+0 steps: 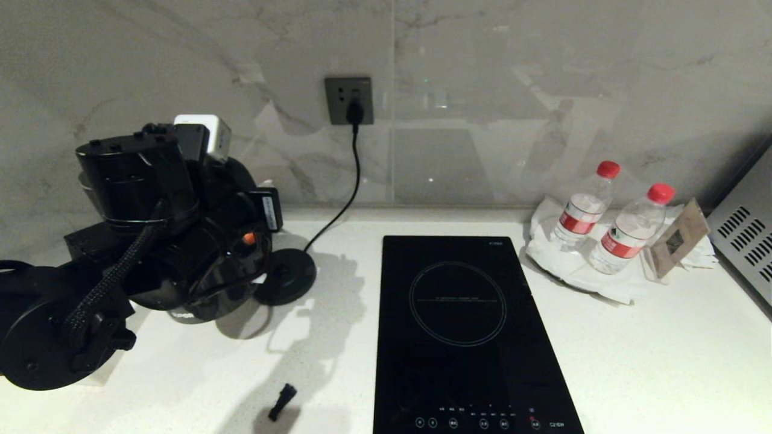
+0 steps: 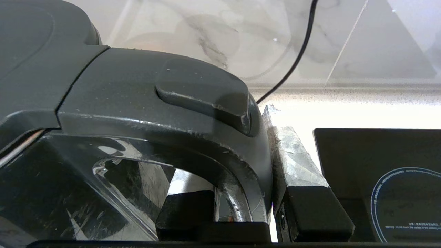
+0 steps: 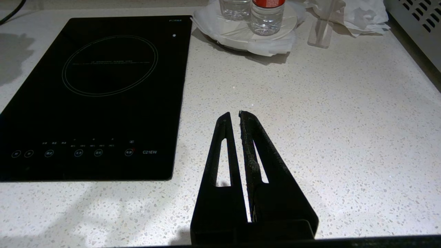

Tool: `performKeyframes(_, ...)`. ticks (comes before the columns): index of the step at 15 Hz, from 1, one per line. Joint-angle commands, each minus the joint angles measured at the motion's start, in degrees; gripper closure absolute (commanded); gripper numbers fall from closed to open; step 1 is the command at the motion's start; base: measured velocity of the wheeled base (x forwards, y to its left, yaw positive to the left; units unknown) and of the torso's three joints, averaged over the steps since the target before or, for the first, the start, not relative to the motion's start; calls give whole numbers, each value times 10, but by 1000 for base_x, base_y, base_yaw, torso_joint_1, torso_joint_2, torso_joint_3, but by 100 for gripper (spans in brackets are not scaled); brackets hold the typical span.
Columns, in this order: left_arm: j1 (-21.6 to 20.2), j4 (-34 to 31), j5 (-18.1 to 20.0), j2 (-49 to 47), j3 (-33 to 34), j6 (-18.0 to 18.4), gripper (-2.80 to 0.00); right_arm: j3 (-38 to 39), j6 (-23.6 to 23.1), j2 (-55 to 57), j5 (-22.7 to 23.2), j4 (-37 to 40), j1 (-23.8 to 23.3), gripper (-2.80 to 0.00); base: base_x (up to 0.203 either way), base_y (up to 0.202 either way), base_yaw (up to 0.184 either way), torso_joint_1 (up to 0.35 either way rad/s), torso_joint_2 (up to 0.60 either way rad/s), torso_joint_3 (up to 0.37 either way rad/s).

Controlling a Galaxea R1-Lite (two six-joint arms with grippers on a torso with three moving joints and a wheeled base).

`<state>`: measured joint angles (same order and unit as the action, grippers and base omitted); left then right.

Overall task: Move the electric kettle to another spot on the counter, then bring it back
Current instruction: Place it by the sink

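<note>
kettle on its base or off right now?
Off. The electric kettle is held up beside the bare base disc, left gripper shut on its handle.

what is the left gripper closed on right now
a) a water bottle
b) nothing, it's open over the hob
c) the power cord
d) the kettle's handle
d: in the left wrist view the left gripper has one finger inside the loop handle of the electric kettle and one outside it.

A clear glass jug-shaped electric kettle (image 1: 211, 283) has a dark grey handle. The white stone desk (image 1: 663, 361) is finely speckled. The flat black glass induction hob (image 1: 464, 337) bears a thin pale ring. Two clear plastic water bottles (image 1: 609, 223) carry red caps and red-and-white labels. The marble wall (image 1: 512, 90) is grey-veined.
</note>
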<state>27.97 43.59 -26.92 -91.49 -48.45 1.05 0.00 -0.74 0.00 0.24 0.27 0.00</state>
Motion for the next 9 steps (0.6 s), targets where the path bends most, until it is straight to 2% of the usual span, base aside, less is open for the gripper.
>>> performKeyframes(1,0,3,-2,16,6,-1,0,0,0,0,0,0,0,0,0,0,0,0,0,0)
performKeyframes(4,-1,3,-4,18,17,-2,0,0,0,0,0,0,0,0,0,0,0,2,4,53)
performKeyframes(9,-2,5,-3,21,29,-3,0,0,0,0,0,0,0,0,0,0,0,1,2,186)
